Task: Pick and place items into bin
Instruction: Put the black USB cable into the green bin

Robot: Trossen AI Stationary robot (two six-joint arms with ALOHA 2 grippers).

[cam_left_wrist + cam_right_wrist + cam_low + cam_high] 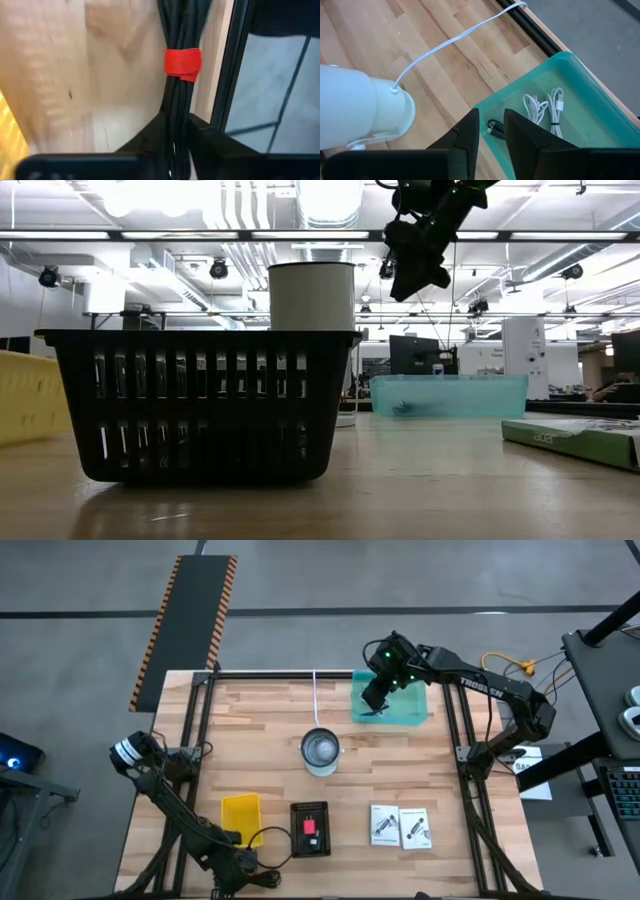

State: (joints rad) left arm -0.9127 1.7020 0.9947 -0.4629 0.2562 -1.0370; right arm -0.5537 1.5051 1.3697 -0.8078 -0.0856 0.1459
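The teal bin stands at the table's far right. A coiled white cable and a small black cable lie on its floor. My right gripper hovers above the bin's left part, fingers shut and empty, also seen high in the low view. Two white printed packets lie flat near the near edge. A small pink thing sits inside the black basket. My left gripper moves at the near edge, closing, pointing along a black cable bundle with a red strap.
A round cup with white sides stands mid-table, and its thin white cord runs to the far edge. A yellow bin sits left of the black basket. Black frame rails border the table's left and right sides.
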